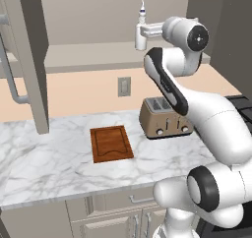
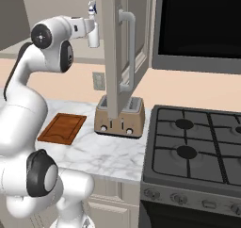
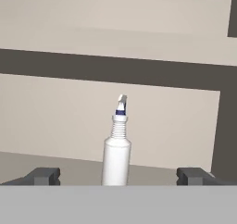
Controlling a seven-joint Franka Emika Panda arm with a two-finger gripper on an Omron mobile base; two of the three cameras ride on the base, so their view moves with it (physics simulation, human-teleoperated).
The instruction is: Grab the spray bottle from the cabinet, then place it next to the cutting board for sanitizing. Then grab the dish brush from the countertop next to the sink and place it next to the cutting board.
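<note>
Spray bottle (image 3: 116,158) stands upright on the cabinet (image 3: 69,116) shelf, lower centre of the hand view, long axis vertical, blue-tipped nozzle up and angled toward upper right. No readable label or writing on it. Gripper (image 3: 118,176) fingers spread wide, one each side of the bottle, not touching it. Cutting board (image 1: 111,143) lies flat on the countertop (image 1: 44,158), centre of left base view, toaster (image 1: 165,118) to its right.

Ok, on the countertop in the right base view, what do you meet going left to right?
Cutting board → toaster → stove. The open cabinet door hangs in front of the toaster, so it has no place of its own in the order.
</note>
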